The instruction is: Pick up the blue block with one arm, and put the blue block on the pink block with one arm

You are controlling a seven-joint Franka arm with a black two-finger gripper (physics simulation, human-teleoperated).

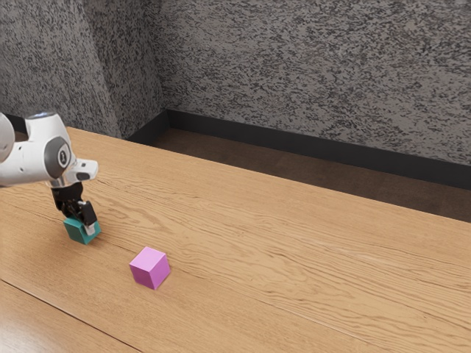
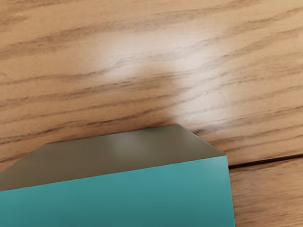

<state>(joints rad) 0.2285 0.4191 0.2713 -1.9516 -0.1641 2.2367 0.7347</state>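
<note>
A: At the exterior view's left, on the wooden table [image 1: 294,220], our gripper [image 1: 80,220] sits low over the blue block [image 1: 76,234]. Closed on it?
B: We cannot tell. The block rests on the table, apart from the pink block [image 1: 150,267]. We judge the gripper is low for a grasp.

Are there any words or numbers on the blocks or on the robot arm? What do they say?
Round grey cap on the arm: a tiny dark mark, too small to read.
Blue block: no words or numbers on the faces that show.
Pink block: no words or numbers on the faces that show.
Table: just wood grain, no writing.
So there is nothing here that can be read.
</note>
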